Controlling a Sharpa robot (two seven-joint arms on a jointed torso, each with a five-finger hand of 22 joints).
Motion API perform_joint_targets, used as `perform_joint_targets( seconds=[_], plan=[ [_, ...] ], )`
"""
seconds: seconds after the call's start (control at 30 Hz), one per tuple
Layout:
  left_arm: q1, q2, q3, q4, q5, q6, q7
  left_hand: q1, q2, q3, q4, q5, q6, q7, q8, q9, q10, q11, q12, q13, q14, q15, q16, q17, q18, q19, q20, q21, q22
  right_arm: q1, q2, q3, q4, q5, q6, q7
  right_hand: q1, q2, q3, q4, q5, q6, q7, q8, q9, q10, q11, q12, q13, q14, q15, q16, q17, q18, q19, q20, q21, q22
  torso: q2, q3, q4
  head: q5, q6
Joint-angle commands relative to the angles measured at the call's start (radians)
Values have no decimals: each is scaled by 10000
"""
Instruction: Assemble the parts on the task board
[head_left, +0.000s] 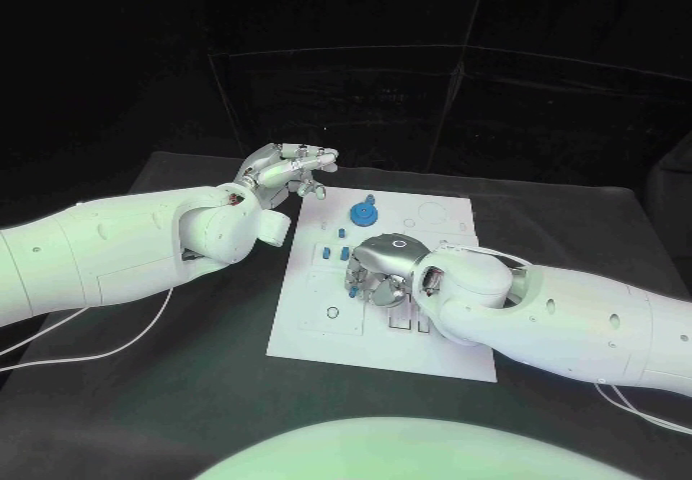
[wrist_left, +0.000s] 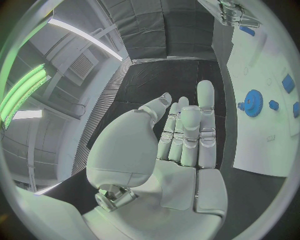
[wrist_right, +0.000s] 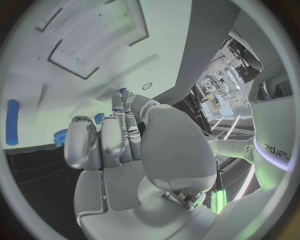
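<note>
- The right hand (head_left: 378, 268) is hovering low over the middle of the task board (head_left: 433, 355), fingers curled downward among the small blue parts; whether it is actually pinching one I cannot tell, since the fingertips are hidden under the palm in the head view.
- In the right wrist view the right hand's fingers (wrist_right: 119, 112) are reaching toward the board, with a small blue part (wrist_right: 123, 91) just at a fingertip, touching or nearly so.
- The left hand (head_left: 289, 168) is waiting off the task board's far-left corner, above the black desk (head_left: 173, 400), holding nothing; its fingers are loosely extended and close together in the left wrist view.
- The blue gear (head_left: 364, 212) is lying on the far part of the task board, beyond the right hand and near the left hand; a blue peg (wrist_right: 12, 121) is lying elsewhere on the board.
- Judging by this, the step in hand is picking or seating a small part mid-board; the next move probably calls for a fine pinch and a straight, gentle lowering.
- Open room: the task board's near-left area is bare and the desk around the board is free; the right forearm is covering the middle of the board's right edge.
</note>
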Motion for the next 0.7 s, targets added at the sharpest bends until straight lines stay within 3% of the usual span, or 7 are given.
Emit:
perform_joint_targets(
  seconds=[0.03, 0.4, 0.57, 0.7],
  plan=[
    [13, 10, 7, 10, -40, 130, 28, 122, -14, -4, -53, 27, -73, -13, -14, -6, -63, -9, 43, -12, -74, -12, -33, -9, 49, -26, 40, -56, -10, 12, 35, 0, -25, -80, 360, -128, -239, -39, -160, 47, 118, -156, 98, -99, -36, -161, 121, -144, -66, 267, 39, 13, -42, -167, -14, 65, 31, -45, 1, 0, 8, 5, -7],
    [13, -2, 7, 16, -40, 167, 6, 122, -14, -4, -53, 27, -73, -13, -14, -6, -63, -9, 43, -12, -74, -12, -33, -9, 49, -26, 40, -56, -10, -11, 98, -4, -116, -84, 197, -196, -529, -275, -494, 202, 218, -557, 268, -273, -83, -718, 332, -499, -275, 228, 204, -40, -170, -144, -100, 212, -33, -142, -2, -3, 4, 14, -34],
    [14, -3, 7, 19, -40, 198, -11, 122, -14, -4, -53, 27, -73, -13, -14, -6, -63, -9, 43, -12, -74, -12, -33, -9, 49, -26, 40, -56, -10, -19, 89, -5, -124, -81, -60, -250, -574, -382, -698, 248, 141, -1419, 245, -288, -109, -1251, 398, -627, -387, 48, 287, -480, -782, -3, -502, 300, -389, -728, -8, 1, 7, -10, -16],
    [14, -26, 6, 21, -40, 210, -28, 133, -12, -6, -66, 28, -86, -9, -12, -6, -81, -4, 54, -13, -93, -7, -44, -45, 49, -27, 45, -65, -17, -32, 5, -5, -59, -22, -472, -186, -573, -383, -788, 266, 104, -1586, 240, -280, -97, -1367, 412, -602, -387, -2, 278, -641, -998, 33, -619, 310, -507, -903, -6, 6, 2, -16, 5]
  ],
)
